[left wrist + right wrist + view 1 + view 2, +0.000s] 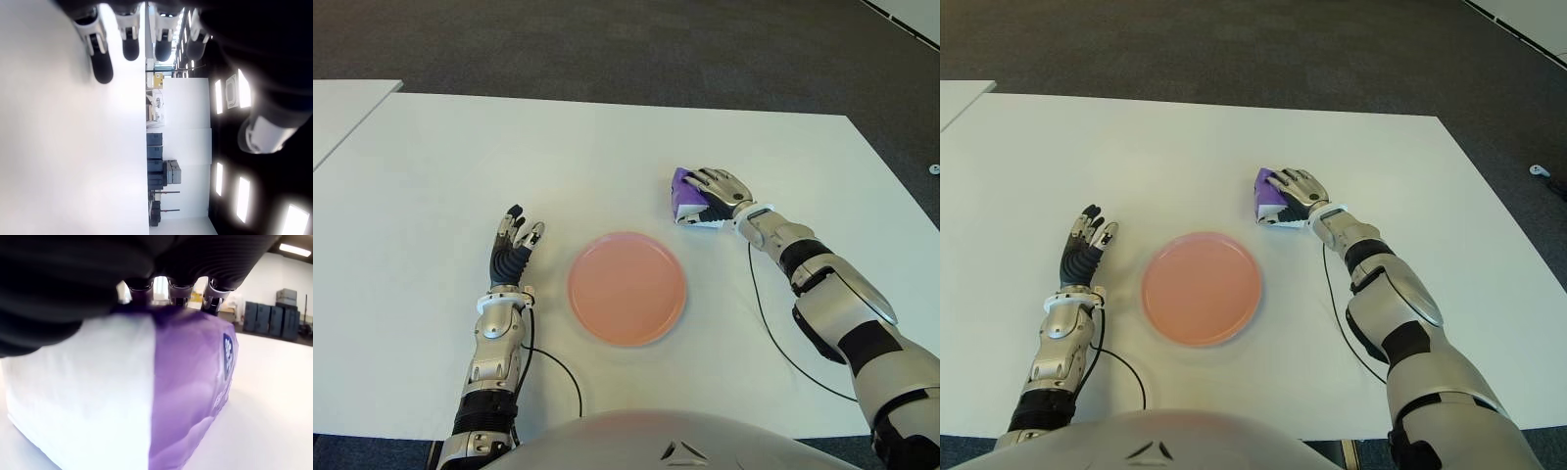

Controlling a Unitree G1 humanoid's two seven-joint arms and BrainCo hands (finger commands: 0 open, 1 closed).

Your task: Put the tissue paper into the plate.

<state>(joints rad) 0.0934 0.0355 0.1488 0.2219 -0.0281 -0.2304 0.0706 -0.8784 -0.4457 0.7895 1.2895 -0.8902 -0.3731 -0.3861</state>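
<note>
Right hand (720, 189) laid over the tissue pack (686, 197) — fingers spread open around it, not yet closed on it, pack sitting on the white table (607, 147) toward the right edge, beyond and right of the pink plate (626, 287). Pack purple and white, apart from the plate. Plate near the front edge, centre. Left hand (512, 247) left of the plate — fingers spread, holding nothing.
</note>
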